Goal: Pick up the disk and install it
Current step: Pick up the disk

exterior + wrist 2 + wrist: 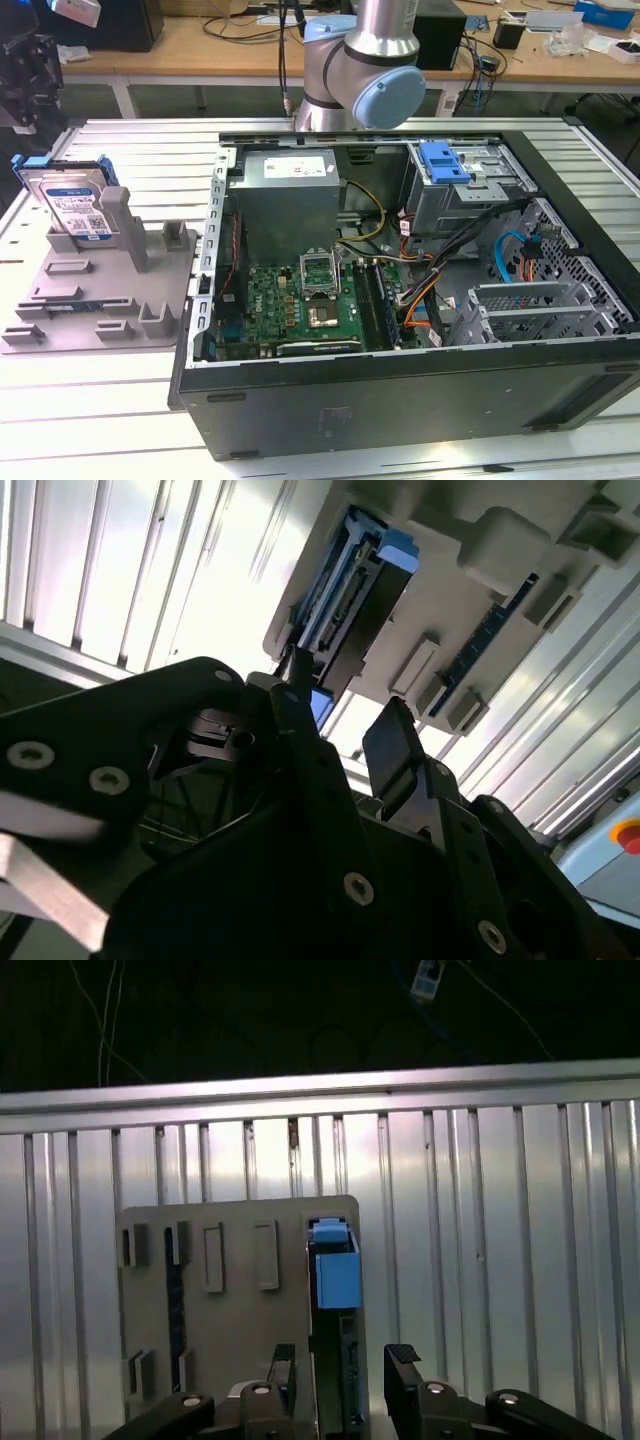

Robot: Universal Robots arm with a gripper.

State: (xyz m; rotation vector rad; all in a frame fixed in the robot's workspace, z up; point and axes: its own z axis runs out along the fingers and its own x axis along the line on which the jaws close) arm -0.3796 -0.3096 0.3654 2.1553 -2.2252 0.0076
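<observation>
Starting with the exterior view: saw the disk (76, 205) standing upright in a slot of the grey holder (110, 300). Sat on the table (100, 420) at the exterior view's left, well apart from the open computer case (400, 400). Saw a joint of the arm (362, 60) behind the case, and the dark claw (30, 105) hanging above the disk without touching it. Looked like the pick-up step, with nothing grabbed and nothing installed yet.

Moving to the second wrist view: looked past two black fingers (395, 745) toward the disk in its holder. Had a clear gap between them, so spread partway and pinching nothing. Sat apart from the disk here too.

Ending with the first wrist view: looked straight down on the thin top edge of the disk, with blue plastic showing on it. Showed one finger on each side of that edge, so lined up well, as far as could be judged. Could not tell how near the tips were to the metal. Called, by guess, for a slow, straight drop, so both fingers could slip past the flat sides without bumping the holder. Called then for a firm squeeze before any lift.
</observation>
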